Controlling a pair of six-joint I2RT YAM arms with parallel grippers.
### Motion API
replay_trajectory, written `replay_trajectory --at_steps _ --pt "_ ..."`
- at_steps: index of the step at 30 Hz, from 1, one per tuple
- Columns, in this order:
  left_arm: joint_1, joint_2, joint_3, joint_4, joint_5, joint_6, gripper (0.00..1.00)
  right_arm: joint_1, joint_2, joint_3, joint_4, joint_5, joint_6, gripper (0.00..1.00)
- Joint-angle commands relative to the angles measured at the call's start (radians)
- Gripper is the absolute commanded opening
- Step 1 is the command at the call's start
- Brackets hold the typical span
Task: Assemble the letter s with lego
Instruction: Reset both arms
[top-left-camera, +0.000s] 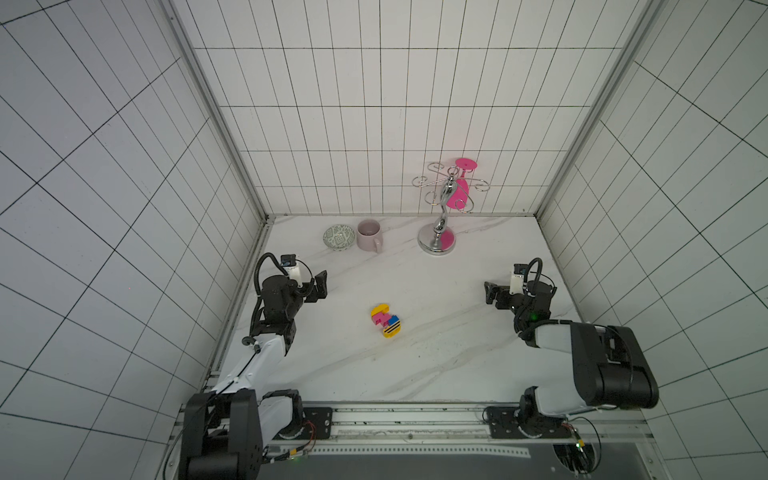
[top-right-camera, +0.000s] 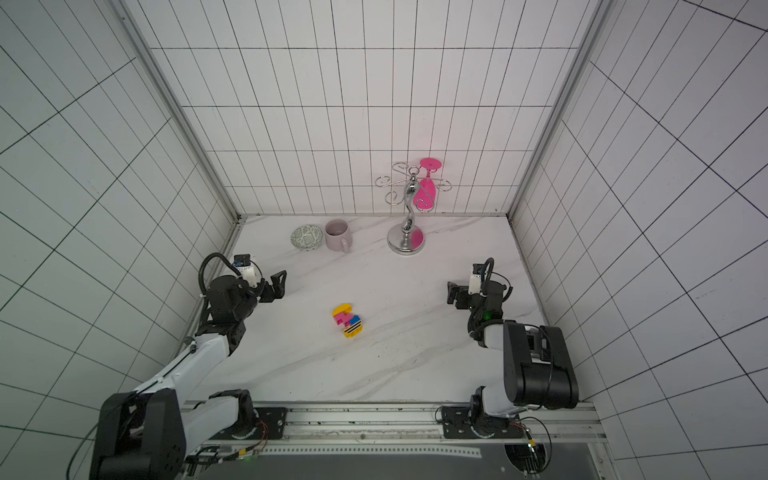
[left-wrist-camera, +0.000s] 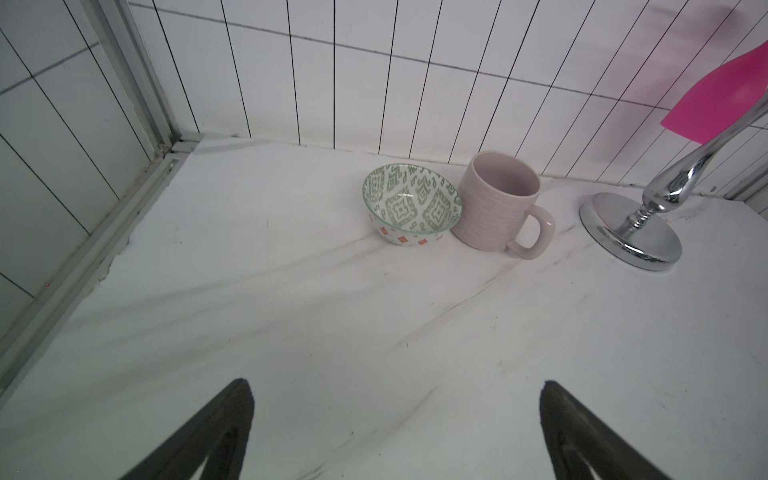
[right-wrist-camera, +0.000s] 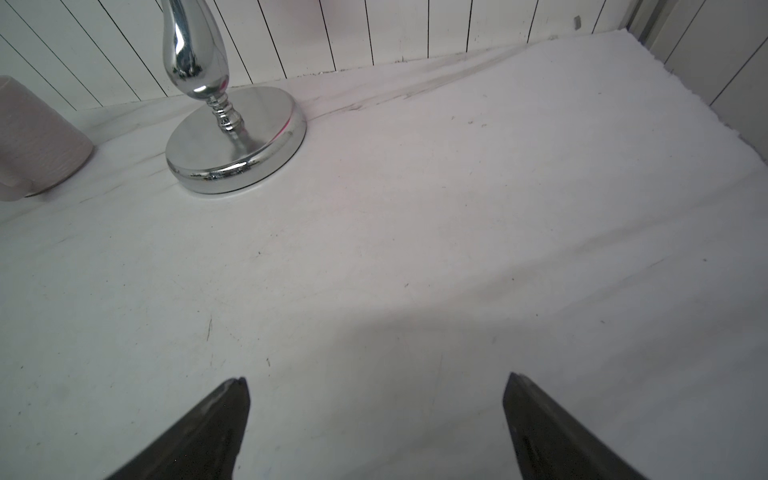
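yellow, pink and blue lego bricks form the letter s, so left gripper and right gripper, open and empty, can rest.

The letter s, as I see it, joined up.
It lies flat on the table near the middle, a touch toward 6 o'clock: plain yellow brick at its 11 o'clock end, pink bricks and blue brick between, black-striped yellow brick at 5 o'clock.
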Motion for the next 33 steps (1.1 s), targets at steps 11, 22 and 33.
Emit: replay_trajectory --at_steps 11,22,33 --pt "0.008 0.392 -0.024 0.498 -0.048 0.032 0.99 0.031 0.028 0.055 0.033 0.059 -0.043 0.99" --pt "-0.003 0.444 -0.016 0.532 -0.172 0.005 0.99 0.032 0.023 0.051 0.034 0.062 -0.041 0.98" --pt "-0.005 0.417 0.009 0.437 -0.177 0.003 0.98 0.037 0.023 0.054 0.026 0.073 -0.042 0.98"
